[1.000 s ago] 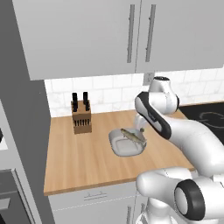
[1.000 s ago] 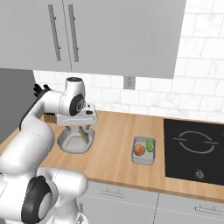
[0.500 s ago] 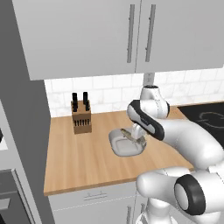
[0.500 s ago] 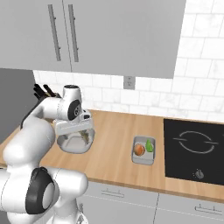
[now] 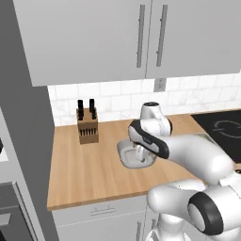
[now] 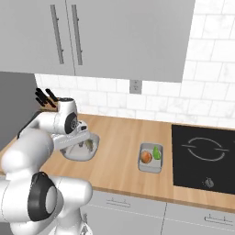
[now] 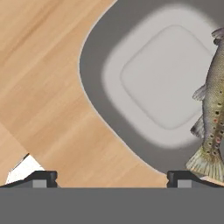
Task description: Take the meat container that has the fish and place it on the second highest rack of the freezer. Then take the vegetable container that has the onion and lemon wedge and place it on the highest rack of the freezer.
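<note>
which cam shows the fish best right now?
Hand view: the fish fills the right edge, close enough to see its spots, fins and tail, lying in the grey container. Right base view shows a small olive sliver beside the arm. In the left base view the arm covers it.

We saw a glossy white arm (image 5: 197,155) of rounded, bulbous segments, with dark grey round joint caps (image 5: 205,215) and a dark band along the forearm link (image 5: 148,140). Hand view showed two small dark finger tips (image 7: 41,177).
</note>
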